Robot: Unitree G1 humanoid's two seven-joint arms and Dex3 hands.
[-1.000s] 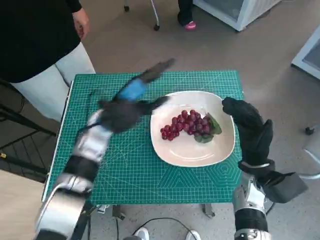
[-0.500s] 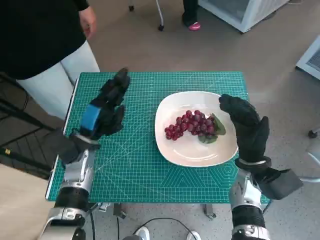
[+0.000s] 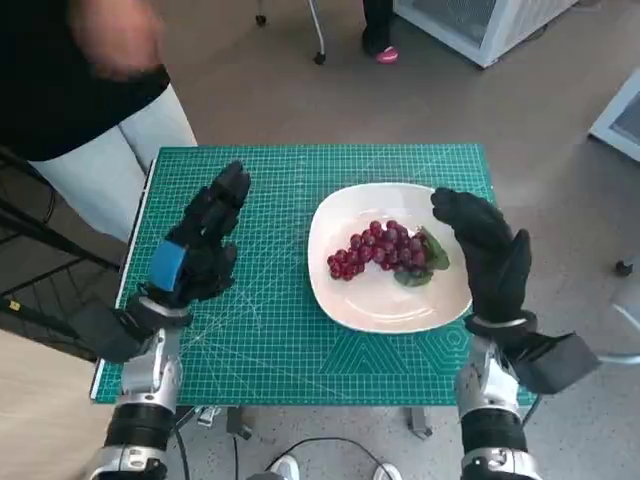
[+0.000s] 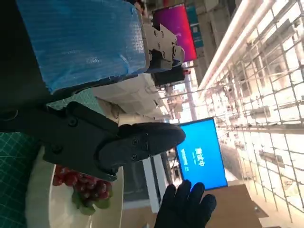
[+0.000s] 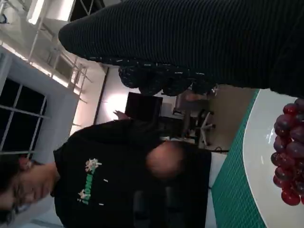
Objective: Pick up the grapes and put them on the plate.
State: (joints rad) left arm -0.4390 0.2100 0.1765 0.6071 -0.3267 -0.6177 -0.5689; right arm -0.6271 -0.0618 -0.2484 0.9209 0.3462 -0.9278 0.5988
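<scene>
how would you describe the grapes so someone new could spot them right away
On the green cutting mat covering the small table, find the white rounded plate right of centre. The bunch of dark red grapes lies on it, beside green leaves; it is the only red, beaded cluster there.

Setting: a robot lab or demonstration hall inside a large commercial or office building; a small table covered by a green gridded cutting mat (image 3: 300,330), of the kind used on workbenches; grey hard floor (image 3: 250,90) round it, with the castor of a wheeled chair (image 3: 318,57); white cabinet-like units (image 3: 470,25) at the far edge; a bright blue display screen (image 4: 202,156) with white characters, a magenta screen (image 4: 178,26); long ceiling light strips (image 4: 232,42) over metal framework; a person in a black printed T-shirt (image 5: 118,180) standing close by.
</scene>
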